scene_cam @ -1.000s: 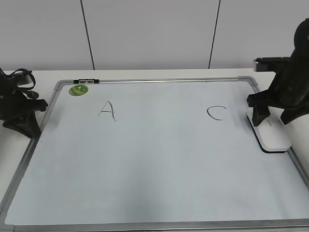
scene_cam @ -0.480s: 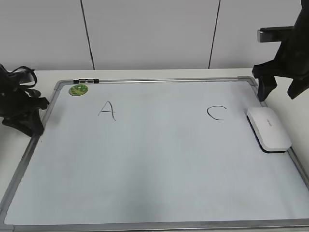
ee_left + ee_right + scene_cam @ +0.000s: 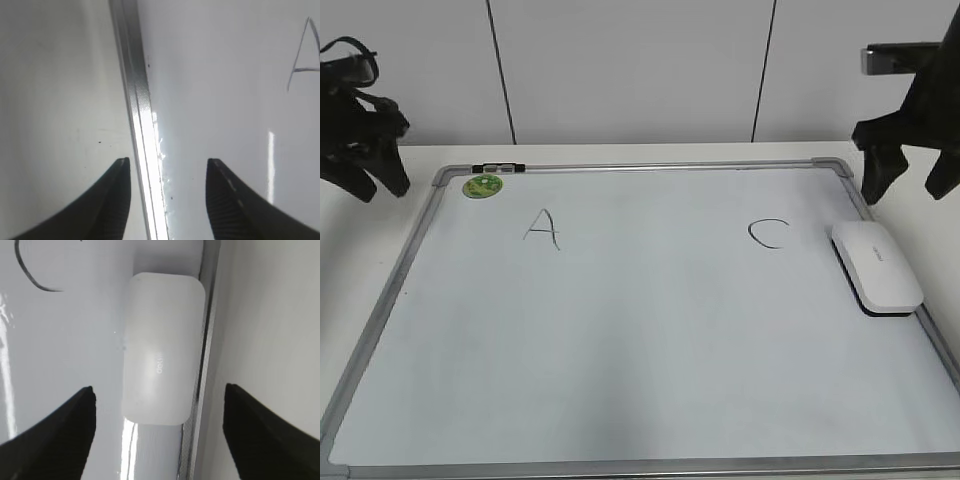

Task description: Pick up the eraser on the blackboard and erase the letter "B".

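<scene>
The white eraser point(image 3: 877, 266) lies flat on the blackboard point(image 3: 640, 330) against its right frame, with a dark underside edge showing. It also shows in the right wrist view point(image 3: 162, 347). My right gripper point(image 3: 905, 195) hangs open and empty above the eraser's far end, and in the right wrist view the jaws point(image 3: 159, 389) are spread wider than the eraser. My left gripper point(image 3: 380, 188) is open and empty, raised over the board's left frame point(image 3: 140, 115), which its jaws point(image 3: 169, 161) straddle. No letter "B" shows on the board.
A handwritten "A" point(image 3: 542, 229) is at the upper left and a "C" point(image 3: 769, 234) at the upper right, just left of the eraser. A round green magnet point(image 3: 482, 185) sits in the top left corner, with a marker point(image 3: 497, 167) on the top frame.
My right gripper has let go of the eraser and risen up and back, leaving it on the board. My left arm has lifted up and back from the left frame.
</scene>
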